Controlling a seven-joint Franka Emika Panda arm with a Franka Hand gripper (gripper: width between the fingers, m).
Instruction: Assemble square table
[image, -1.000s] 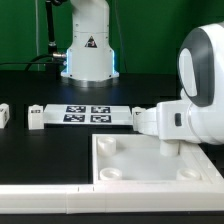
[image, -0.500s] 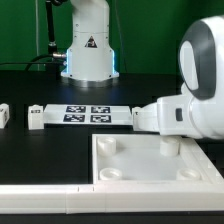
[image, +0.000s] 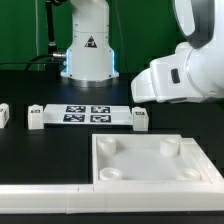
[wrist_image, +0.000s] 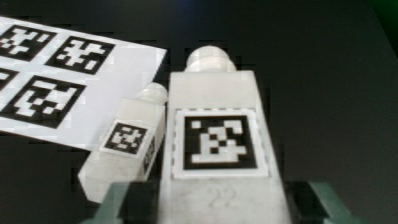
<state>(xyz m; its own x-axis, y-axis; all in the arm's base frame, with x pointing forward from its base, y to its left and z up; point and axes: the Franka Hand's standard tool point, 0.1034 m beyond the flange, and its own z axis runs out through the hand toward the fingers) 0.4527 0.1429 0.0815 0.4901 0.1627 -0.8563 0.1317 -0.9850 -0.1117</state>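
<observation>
The square table's white top (image: 97, 160) lies flat at the front of the exterior view, rim and round corner sockets facing up. My gripper (wrist_image: 222, 200) is shut on a white tagged leg (wrist_image: 217, 110), which fills the gap between both fingers (wrist_image: 128, 200). In the exterior view the arm's white hand (image: 180, 78) hangs above the top's far right corner and hides that leg. Another leg (wrist_image: 125, 135) lies on the black table just below, at the marker board's end (image: 140, 118). Two more legs (image: 36, 118) (image: 3, 113) lie toward the exterior view's left.
The marker board (image: 88, 113) lies flat between the legs and shows in the wrist view too (wrist_image: 54, 70). A long white bar fence (image: 40, 190) runs along the front edge. The robot's base (image: 88, 50) stands at the back.
The hand has risen from table height, uncovering the leg beside the marker board and the top's far right corner.
</observation>
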